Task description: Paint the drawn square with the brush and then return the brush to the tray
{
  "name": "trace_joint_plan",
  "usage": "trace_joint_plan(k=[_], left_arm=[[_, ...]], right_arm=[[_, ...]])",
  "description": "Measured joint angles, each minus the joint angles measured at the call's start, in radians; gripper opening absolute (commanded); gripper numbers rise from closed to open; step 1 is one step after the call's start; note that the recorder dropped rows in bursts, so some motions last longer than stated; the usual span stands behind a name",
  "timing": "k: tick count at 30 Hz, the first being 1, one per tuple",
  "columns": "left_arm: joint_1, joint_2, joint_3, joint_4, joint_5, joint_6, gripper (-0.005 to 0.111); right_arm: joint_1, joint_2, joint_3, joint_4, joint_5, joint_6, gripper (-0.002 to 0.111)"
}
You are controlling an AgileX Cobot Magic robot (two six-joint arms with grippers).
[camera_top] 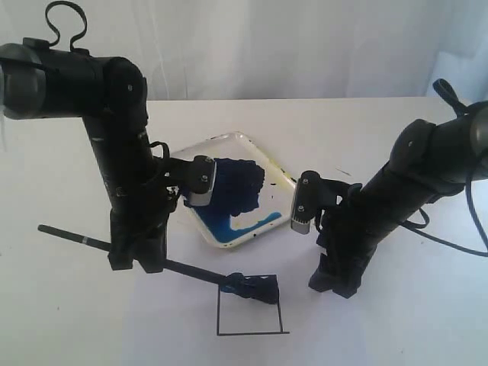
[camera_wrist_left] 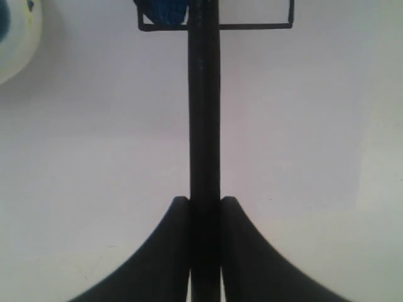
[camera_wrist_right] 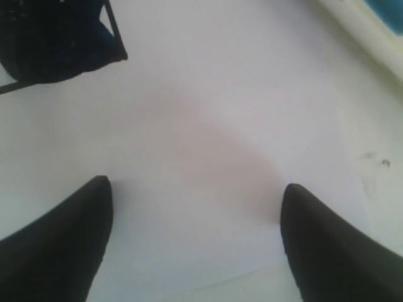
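White table (camera_top: 366, 130): takes up the whole scene, pale and bare around the work.

Left arm (camera_top: 122, 160): black, stands on the left of the exterior view and bends down toward the near side of the table. Right arm (camera_top: 404, 191): black, leans in from the right, wrist low over the surface.

Tray (camera_top: 200, 151): white with a raised rim, set cornerwise in the middle of the table between the two arms. Big dark blue blotch (camera_top: 240, 187) at its centre, light blue smear (camera_top: 244, 225) along its near edge, some yellow by the right rim.

Drawn square (camera_top: 250, 316): thin black outline, on the near side of the tray and apart from it. Interior mostly white; dark blue paint (camera_top: 259, 291) smeared along its far edge.

Brush (camera_top: 191, 268): long black handle, lying at a low slant from far left toward the square. Pale band near the free end. Bristle tip is by the square's far right corner, in the blue smear.

Left claw (camera_wrist_left: 204, 204): fingers pressed against the handle from both sides, clamped on the brush partway along it.

Right claw (camera_wrist_right: 195, 189): fingers wide apart, nothing between them, over bare surface just right of the square.
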Motion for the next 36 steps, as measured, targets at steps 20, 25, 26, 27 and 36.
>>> trace_joint_plan(k=[20, 25, 26, 27, 36], left_arm=[[0.0, 0.002, 0.0, -0.001, 0.001, 0.013, 0.0], [0.0, 0.019, 0.0, -0.001, -0.001, 0.013, 0.0], [0.0, 0.021, 0.0, -0.001, -0.001, 0.013, 0.0], [0.0, 0.021, 0.0, -0.001, -0.001, 0.013, 0.0], [0.0, 0.022, 0.0, -0.002, 0.033, 0.028, 0.0]], right_arm=[[0.0, 0.0, 0.0, 0.0, -0.002, 0.002, 0.069], [0.0, 0.0, 0.0, 0.0, -0.004, 0.002, 0.069], [0.0, 0.0, 0.0, 0.0, -0.004, 0.002, 0.069], [0.0, 0.0, 0.0, 0.0, -0.004, 0.002, 0.069], [0.0, 0.0, 0.0, 0.0, -0.004, 0.002, 0.069]])
